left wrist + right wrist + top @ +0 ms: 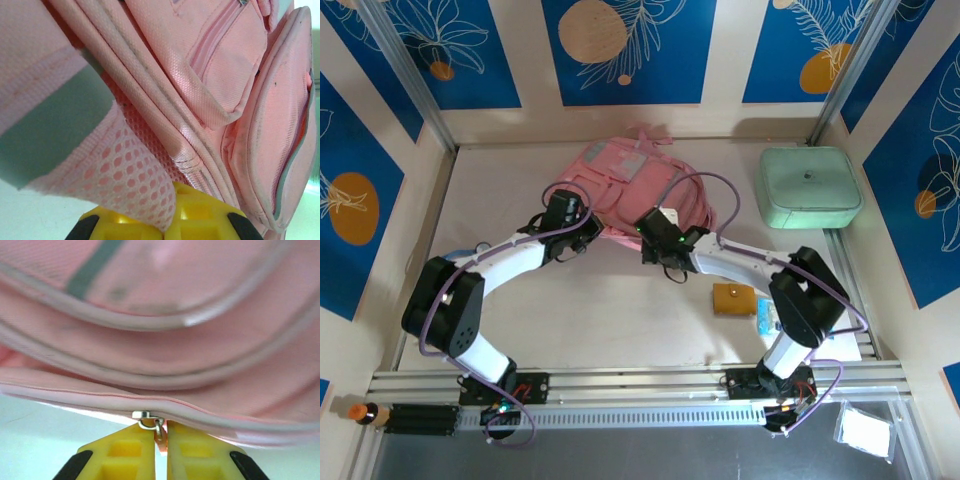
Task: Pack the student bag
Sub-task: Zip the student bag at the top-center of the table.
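One student bag (pixel 615 172) lies flat, contents hidden.

Mint-green case (pixel 810 187) (far right), tan pouch (pixel 731 298), blue packet (pixel 766 318) beside it
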You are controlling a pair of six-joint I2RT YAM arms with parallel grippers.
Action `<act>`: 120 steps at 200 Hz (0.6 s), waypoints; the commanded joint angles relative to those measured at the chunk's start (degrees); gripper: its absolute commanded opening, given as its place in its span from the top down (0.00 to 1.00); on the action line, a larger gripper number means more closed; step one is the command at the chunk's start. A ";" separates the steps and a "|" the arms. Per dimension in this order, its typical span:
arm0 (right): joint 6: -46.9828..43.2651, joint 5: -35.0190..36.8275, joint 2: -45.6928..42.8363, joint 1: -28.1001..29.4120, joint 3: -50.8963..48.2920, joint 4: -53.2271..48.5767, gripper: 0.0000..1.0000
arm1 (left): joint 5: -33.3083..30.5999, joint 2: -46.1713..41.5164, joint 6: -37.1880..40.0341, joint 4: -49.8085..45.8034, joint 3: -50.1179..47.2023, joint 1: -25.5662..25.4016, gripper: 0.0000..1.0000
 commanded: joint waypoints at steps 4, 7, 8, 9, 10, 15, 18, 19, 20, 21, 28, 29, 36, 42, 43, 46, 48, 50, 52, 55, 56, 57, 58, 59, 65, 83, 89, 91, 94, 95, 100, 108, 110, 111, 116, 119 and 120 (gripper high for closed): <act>2.36 6.80 -2.42 -1.77 -3.33 -3.11 0.89 | 0.46 -2.75 2.12 0.23 -0.04 1.54 1.00; 2.15 6.49 -2.37 -1.82 -3.41 -2.73 0.88 | 0.48 -2.68 2.11 0.24 -0.04 1.54 1.00; 2.09 6.40 -2.40 -1.83 -3.44 -2.63 0.88 | 0.53 -2.71 2.13 0.24 -0.04 1.54 1.00; 1.97 6.31 -2.33 -1.83 -3.41 -2.53 0.88 | 0.55 -2.68 2.14 0.24 -0.04 1.54 1.00; 1.91 6.22 -2.30 -1.84 -3.39 -2.49 0.88 | 0.52 -2.62 2.10 0.28 -0.04 1.54 1.00; 1.50 5.71 -2.00 -1.76 -3.20 -2.08 0.88 | 0.73 -2.49 2.11 0.32 0.05 1.55 1.00; 1.20 5.31 -1.75 -1.75 -2.94 -1.89 0.88 | 0.74 -2.50 2.09 0.33 0.05 1.57 1.00; 1.13 5.15 -1.70 -1.75 -2.85 -1.81 0.87 | 0.79 -2.45 2.12 0.37 0.09 1.56 1.00; 1.00 4.98 -1.58 -1.75 -2.76 -1.77 0.87 | 0.81 -2.42 2.09 0.35 0.11 1.55 1.00; 0.85 4.86 -1.48 -1.71 -2.67 -1.71 0.87 | 0.87 -2.40 2.07 0.38 0.13 1.55 1.00; 0.08 3.74 -0.75 -1.65 -1.93 -1.24 0.86 | 1.06 -2.30 2.06 0.35 0.22 1.57 1.00; -0.05 3.62 -0.58 -1.61 -1.77 -1.22 0.86 | 1.08 -2.30 2.06 0.38 0.22 1.56 1.00; -0.51 3.05 0.35 -1.45 -0.89 -1.21 0.85 | 1.27 -2.30 2.07 0.43 0.22 1.54 1.00; -0.90 2.78 1.10 -1.31 -0.18 -1.23 0.84 | 1.27 -2.30 2.03 0.45 0.22 1.54 1.00; -0.98 2.74 1.18 -1.31 -0.02 -1.22 0.84 | 1.27 -2.30 2.09 0.47 0.22 1.59 1.00; -1.18 2.55 1.59 -1.31 0.35 -1.29 0.83 | 1.27 -2.35 2.03 0.43 0.22 1.56 1.00; -1.33 2.43 1.75 -1.27 0.54 -1.29 0.83 | 1.32 -2.38 2.05 0.37 0.20 1.55 1.00; -1.43 2.37 2.02 -1.23 0.75 -1.29 0.83 | 1.22 -2.39 2.03 0.38 0.22 1.57 1.00; -1.52 2.25 2.15 -1.23 0.88 -1.29 0.82 | 1.28 -2.39 2.12 0.36 0.22 1.55 1.00; -1.64 2.14 2.45 -1.22 1.14 -1.29 0.82 | 1.27 -2.47 2.08 0.33 0.22 1.58 1.00; -1.66 2.12 2.56 -1.27 1.17 -1.29 0.81 | 1.27 -2.47 2.07 0.32 0.22 1.56 1.00; -1.66 2.10 2.65 -1.25 1.27 -1.29 0.81 | 1.27 -2.48 2.06 0.28 0.22 1.55 1.00; -1.67 2.10 2.70 -1.23 1.36 -1.29 0.81 | 1.27 -2.48 2.06 0.26 0.22 1.55 1.00; -1.71 2.09 2.72 -1.23 1.45 -1.34 0.81 | 1.23 -2.48 2.06 0.24 0.18 1.55 1.00; -1.82 2.09 3.07 -1.22 1.77 -1.37 0.80 | 1.31 -2.48 2.08 0.24 0.14 1.56 1.00; -2.04 2.55 3.58 -1.22 2.24 -1.42 0.79 | 1.45 -2.51 2.12 0.08 0.14 1.54 1.00; -2.02 2.83 3.61 -1.25 2.25 -1.55 0.80 | 1.45 -2.57 2.10 0.11 0.05 1.54 1.00; -2.02 2.91 3.54 -1.23 2.25 -1.56 0.81 | 1.45 -2.57 2.11 0.07 0.05 1.54 1.00; -2.07 2.96 3.46 -1.25 2.20 -1.51 0.83 | 1.35 -2.57 2.06 0.14 0.00 1.50 1.00; -2.09 3.01 3.46 -1.23 2.18 -1.49 0.83 | 1.36 -2.57 2.10 0.18 -0.02 1.52 1.00; -2.19 3.12 3.33 -1.22 2.10 -1.47 0.85 | 1.38 -2.50 1.98 0.34 -0.04 1.54 1.00; -2.20 3.46 3.11 -1.22 1.87 -1.39 0.88 | 1.37 -2.48 2.02 0.25 -0.05 1.54 1.00; -2.20 3.49 3.06 -1.22 1.82 -1.38 0.88 | 1.36 -2.48 2.00 0.24 -0.04 1.54 1.00; -2.20 3.54 3.04 -1.22 1.82 -1.38 0.89 | 1.32 -2.43 1.99 0.24 -0.04 1.54 1.00; -2.20 3.63 2.73 -1.22 1.65 -1.38 0.91 | 1.20 -2.39 2.07 0.21 -0.04 1.62 1.00; -2.20 3.73 2.60 -1.22 1.56 -1.43 0.91 | 1.06 -2.38 2.06 0.15 -0.04 1.62 1.00; -2.20 3.79 2.54 -1.22 1.51 -1.45 0.91 | 1.03 -2.39 2.06 0.15 -0.04 1.63 1.00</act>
